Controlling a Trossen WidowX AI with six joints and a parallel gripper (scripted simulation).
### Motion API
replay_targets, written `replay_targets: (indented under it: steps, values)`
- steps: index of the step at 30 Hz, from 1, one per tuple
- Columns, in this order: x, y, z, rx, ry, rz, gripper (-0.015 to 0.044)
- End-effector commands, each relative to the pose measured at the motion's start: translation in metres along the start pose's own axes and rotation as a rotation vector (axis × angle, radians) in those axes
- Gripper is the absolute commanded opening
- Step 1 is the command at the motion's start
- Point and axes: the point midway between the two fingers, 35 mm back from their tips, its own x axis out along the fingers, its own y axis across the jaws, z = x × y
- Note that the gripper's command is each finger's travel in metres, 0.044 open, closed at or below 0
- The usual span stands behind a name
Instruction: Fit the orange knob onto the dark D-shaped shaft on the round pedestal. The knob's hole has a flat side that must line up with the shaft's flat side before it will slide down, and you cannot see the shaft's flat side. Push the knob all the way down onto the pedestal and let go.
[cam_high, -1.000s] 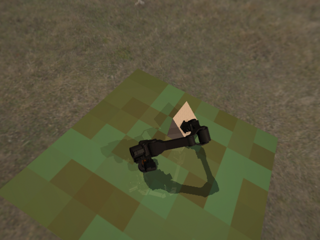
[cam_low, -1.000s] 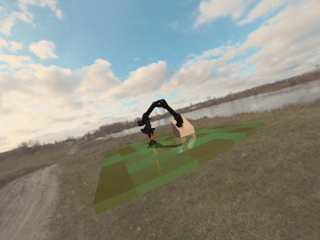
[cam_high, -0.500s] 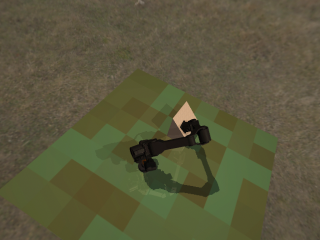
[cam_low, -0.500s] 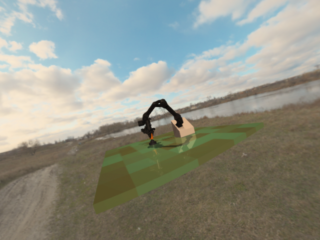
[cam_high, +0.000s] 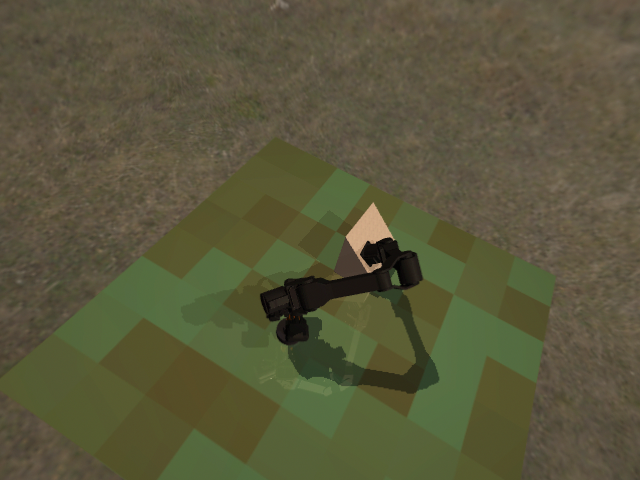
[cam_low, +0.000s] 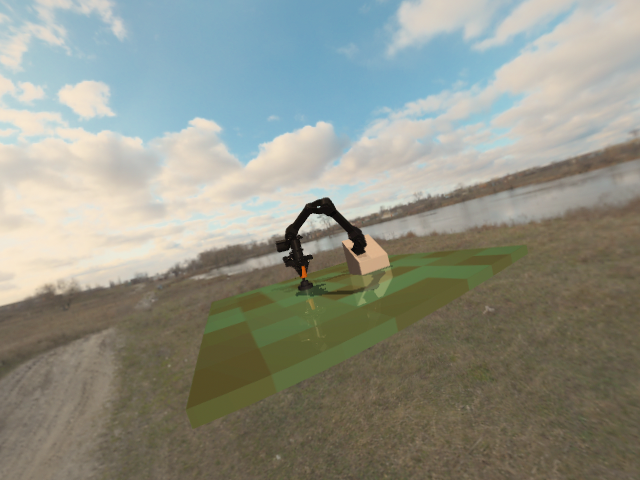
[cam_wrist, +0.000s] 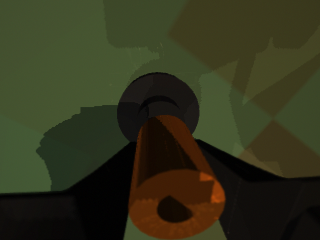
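Observation:
My gripper (cam_wrist: 165, 146) (cam_low: 303, 274) is shut on the orange knob (cam_wrist: 170, 162) (cam_low: 303, 270), a long cylinder held about upright over the dark round pedestal (cam_wrist: 128, 102) (cam_low: 305, 287) (cam_high: 284, 334). The knob's upper end faces the wrist camera and shows a dark hole with a partly flat edge. Its lower end overlaps the pedestal's raised middle in the wrist view. The knob hides the shaft, so I cannot tell how far down it sits or whether the flat sides line up. In the top view the arm and fingers hide most of the knob.
The arm's base stands at a pale tan block (cam_high: 369, 227) (cam_low: 373, 264), right of the pedestal. The checkered green and brown table top (cam_high: 217, 428) (cam_low: 330, 330) carries the arm's shadow and faint reflections. Grass lies beyond its edges.

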Motion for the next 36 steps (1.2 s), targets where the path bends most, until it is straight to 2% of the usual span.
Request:
replay_targets:
  steps: [1,29,36]
  values:
    - [-0.0015,0.0014,0.0028,0.021,-0.006,0.003,0.0]
    - [-0.0016,0.0023,0.0039,0.021,-0.006,0.003,0.0]
    - [-0.0027,0.0001,0.0018,0.219,-0.005,0.003,0.0]
